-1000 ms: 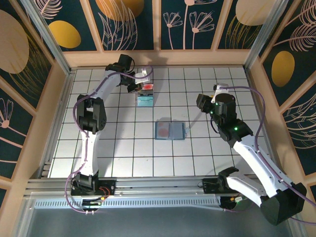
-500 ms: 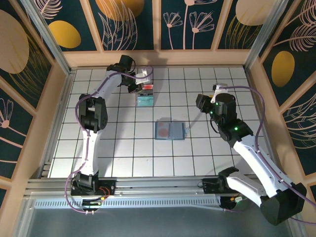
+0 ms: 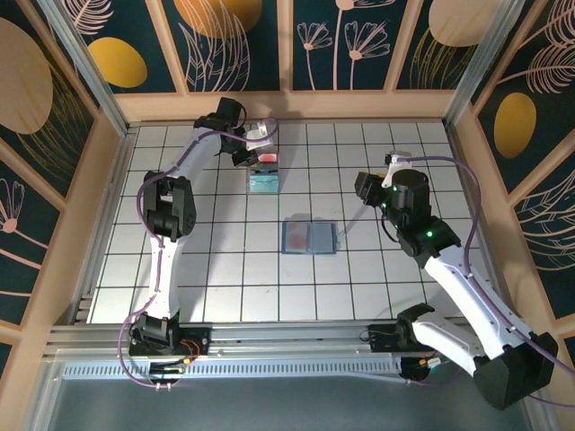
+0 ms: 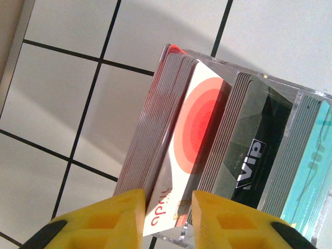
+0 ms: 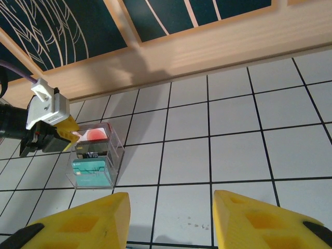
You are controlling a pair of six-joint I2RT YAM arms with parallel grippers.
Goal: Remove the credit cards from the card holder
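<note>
The card holder (image 3: 310,238) lies open and flat mid-table, its left half tinted reddish. My left gripper (image 3: 256,153) is at the far end of a clear plastic box (image 3: 265,175). In the left wrist view its yellow fingers (image 4: 111,215) stand slightly apart, open, on either side of a salmon-red and white credit card (image 4: 194,140). That card leans in the box among a stack of others. My right gripper (image 5: 171,207) hangs open over bare tiles to the right of the card holder, with nothing between its fingers.
The clear box (image 5: 93,161) also holds black cards marked VIP (image 4: 254,155) and teal cards (image 4: 311,171). A wooden rail (image 5: 207,46) and patterned walls close in the tiled table at the back and sides.
The left gripper's jaws have parted from shut around the salmon-red card at the box. The right gripper's jaws have narrowed a little and it has edged slightly left.
</note>
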